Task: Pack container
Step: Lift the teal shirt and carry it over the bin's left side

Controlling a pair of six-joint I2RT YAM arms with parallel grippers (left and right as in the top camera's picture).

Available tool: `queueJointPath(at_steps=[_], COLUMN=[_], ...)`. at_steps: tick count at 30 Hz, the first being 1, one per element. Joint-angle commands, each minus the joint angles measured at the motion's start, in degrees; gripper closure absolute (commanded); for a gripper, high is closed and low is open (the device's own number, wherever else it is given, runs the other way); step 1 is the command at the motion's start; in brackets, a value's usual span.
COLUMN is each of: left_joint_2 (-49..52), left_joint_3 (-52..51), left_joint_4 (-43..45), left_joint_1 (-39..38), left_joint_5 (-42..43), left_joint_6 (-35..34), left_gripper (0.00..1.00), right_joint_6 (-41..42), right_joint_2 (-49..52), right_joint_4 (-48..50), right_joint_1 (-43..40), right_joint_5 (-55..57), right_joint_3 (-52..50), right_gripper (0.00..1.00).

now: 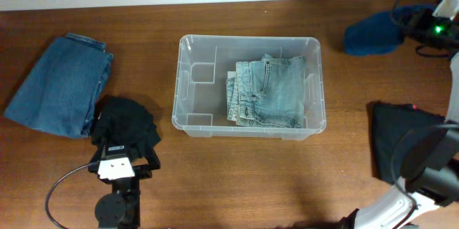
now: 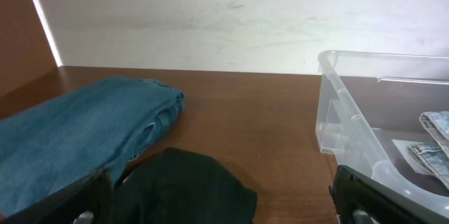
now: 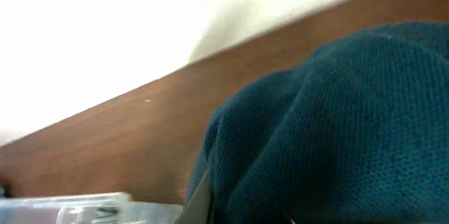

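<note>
So far, one item is packed: a folded pair of light-wash jeans lies flat in the right half of the container. The left half shows only the bare base. The container itself sits on the tabletop in the middle of the overhead frame, long side across.

Four garments are still outside it, which puts the job at an early stage. A folded pair of darker blue jeans lies at the left of the frame. A black garment is bunched just beside them, touching their lower right corner. Another black cloth lies at the lower right, partly under the right arm. A teal knit garment sits at the upper right, well apart from the container.

The left end effector stands wide open at the near edge of the black garment, gripping nothing, its fingers either side of the cloth in the wrist view. The right end effector is closed tight at the teal garment. That fabric fills its camera, so it looks to be pinching an edge, though the fingers themselves are hidden.
</note>
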Motion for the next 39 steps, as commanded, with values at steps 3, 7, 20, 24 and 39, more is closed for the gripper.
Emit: queueJointPath(at_steps=[3, 7, 20, 24, 39], left_joint_2=[-0.4, -0.4, -0.4, -0.4, -0.4], left_joint_3=[-0.1, -0.1, -0.1, -0.1, -0.1], left_joint_4=[-0.2, -0.2, -0.2, -0.2, -0.2], left_joint_1=[-0.1, -0.1, -0.1, -0.1, -0.1], left_joint_5=[-0.2, -0.2, -0.2, -0.2, -0.2], left_joint_6=[0.7, 0.7, 0.7, 0.7, 0.7], left_gripper=[0.0, 0.01, 0.01, 0.01, 0.01], right_joint_6=[-3.5, -5.4, -15.8, -27.4, -63.7], right_joint_2=[-11.9, -16.6, -25.9, -25.5, -18.8], right_joint_4=[0.9, -0.6, -5.9, -13.7, -34.7], right_joint_1=[4.2, 8.7, 31.0, 38.8, 54.6], right_joint_5=[-2.5, -2.5, -2.5, -2.5, 2.3], right_joint_3=[4.7, 4.7, 4.7, 4.7, 4.7], right_gripper=[0.96, 0.96, 0.96, 0.96, 0.96])
